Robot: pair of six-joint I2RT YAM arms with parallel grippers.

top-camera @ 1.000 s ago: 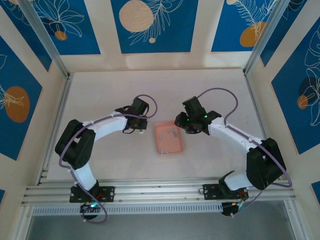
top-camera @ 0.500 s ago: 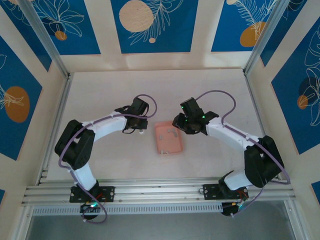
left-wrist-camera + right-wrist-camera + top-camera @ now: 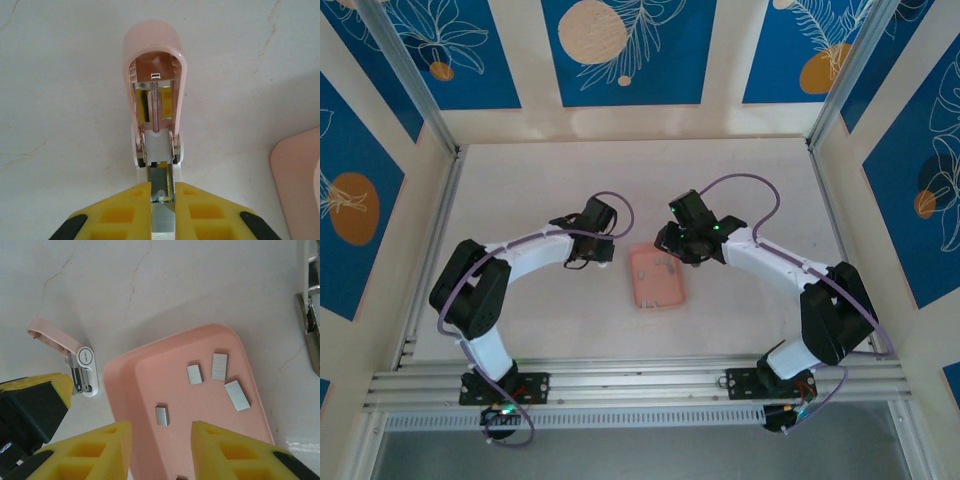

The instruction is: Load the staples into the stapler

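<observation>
Right claw (image 3: 160,440) hovers open over staples (image 3: 218,366) lying in pink tray (image 3: 200,402).

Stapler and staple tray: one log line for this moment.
left pincer: shut on pale pink plastic stapler, lid open | right pincer: open, empty, above salmon-pink rectangular tray | small grey metal staple strips: lying in tray

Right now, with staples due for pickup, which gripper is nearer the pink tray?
Right. The right gripper hovers open over the pink tray; the left gripper sits beside it, apart, shut on the stapler.
</observation>
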